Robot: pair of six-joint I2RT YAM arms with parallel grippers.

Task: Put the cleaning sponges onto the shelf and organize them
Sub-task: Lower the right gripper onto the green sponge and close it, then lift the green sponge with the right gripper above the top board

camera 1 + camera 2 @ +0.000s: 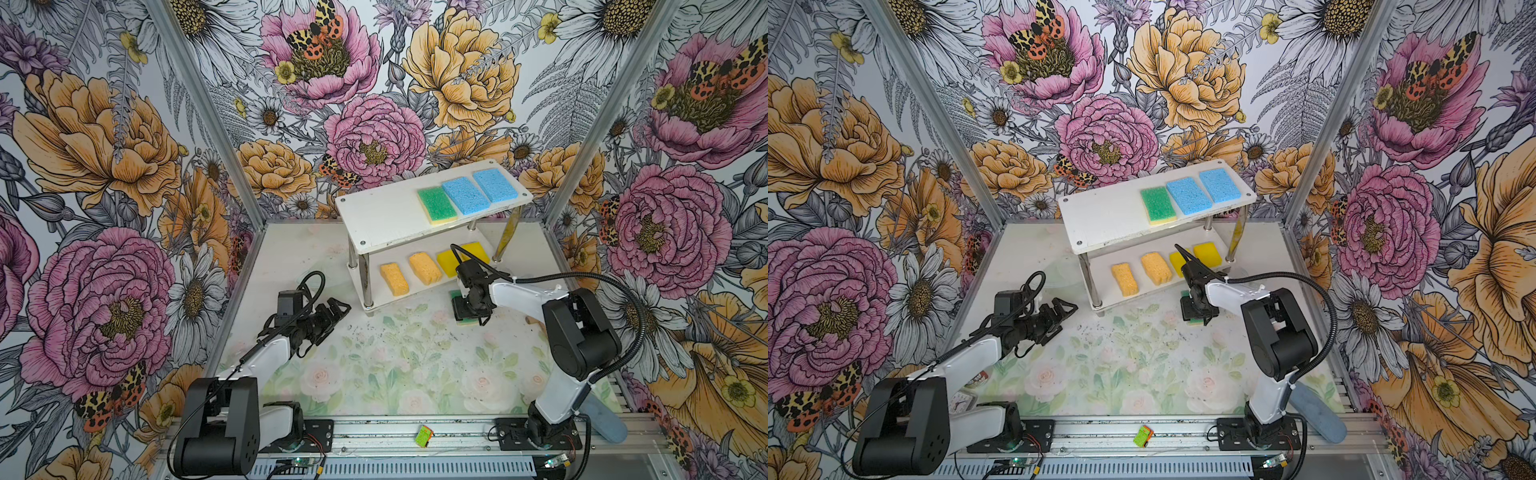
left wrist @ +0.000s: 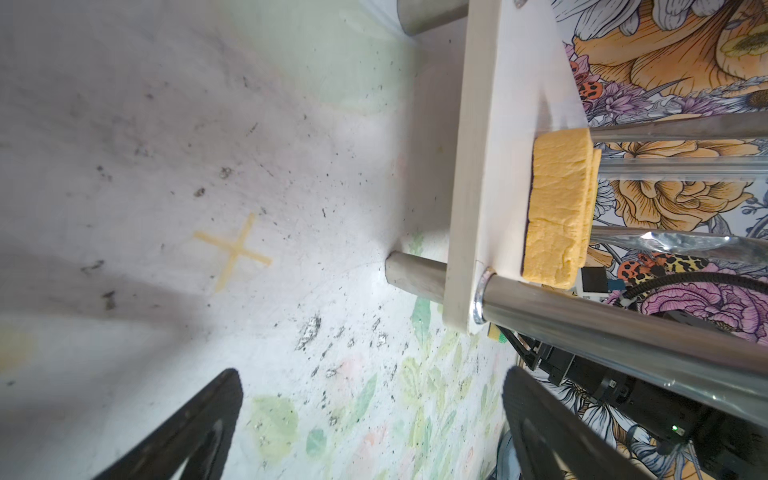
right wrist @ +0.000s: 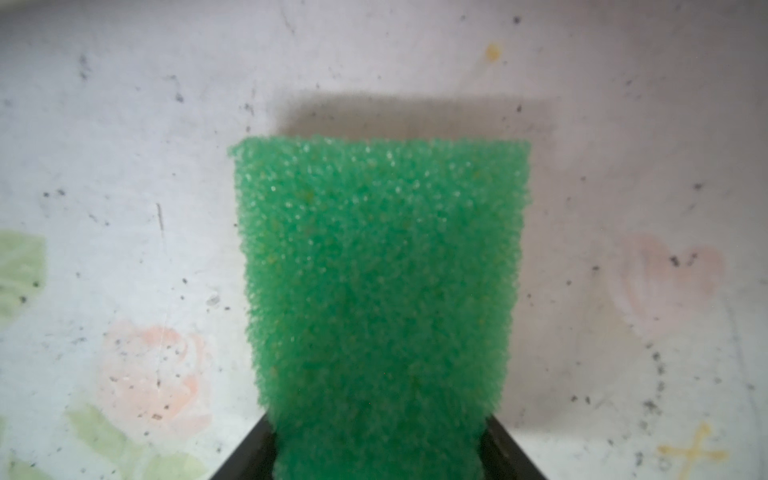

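Right claw (image 3: 377,451) pinching green-topped sponge (image 3: 378,270) on table (image 3: 124,124), seemingly gripped; left claw (image 2: 372,382) wide, beside shelf (image 2: 490,166).

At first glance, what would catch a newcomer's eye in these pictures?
Flower wallpaper covers every wall. The white shelf at the back: a green sponge and two blue sponges on top, orange sponges and yellow sponges below. In front of it, the right gripper pinches a second green sponge on the table.

Floral wallpaper (image 1: 104,145) of big pink and orange blooms covers three walls, split by grey metal posts (image 1: 200,104). The desk (image 1: 395,365) wears a pale, dirt-speckled rose print under even light.
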